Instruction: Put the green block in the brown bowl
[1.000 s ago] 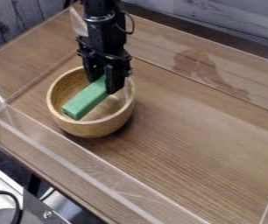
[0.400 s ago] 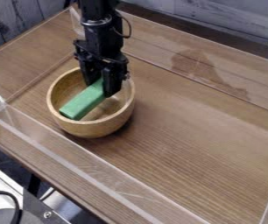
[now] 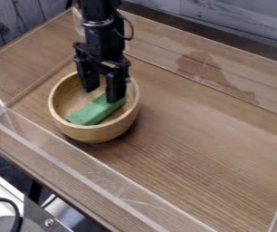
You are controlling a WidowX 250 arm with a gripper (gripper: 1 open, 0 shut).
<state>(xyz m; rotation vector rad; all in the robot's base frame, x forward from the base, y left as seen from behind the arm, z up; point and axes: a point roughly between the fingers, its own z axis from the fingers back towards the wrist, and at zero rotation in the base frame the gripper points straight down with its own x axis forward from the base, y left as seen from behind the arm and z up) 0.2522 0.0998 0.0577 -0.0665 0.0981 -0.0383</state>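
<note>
The green block [image 3: 94, 111] lies inside the brown bowl [image 3: 119, 123], resting on the bowl's floor and tilted along its inner wall. My gripper [image 3: 101, 86] hangs straight down over the bowl's far side, just above the block's upper end. Its two black fingers stand apart and open, with nothing between them. The bowl sits on the wooden table at the left.
A clear low wall [image 3: 92, 181] runs along the table's front and left edges. Bare wood tabletop [image 3: 207, 109] stretches to the right of the bowl. A dark stain [image 3: 207, 65] marks the wood at the back right.
The gripper's fingers have spread apart and let go of the green block. The block has dropped lower into the bowl and lies flatter. The arm moved only slightly.
</note>
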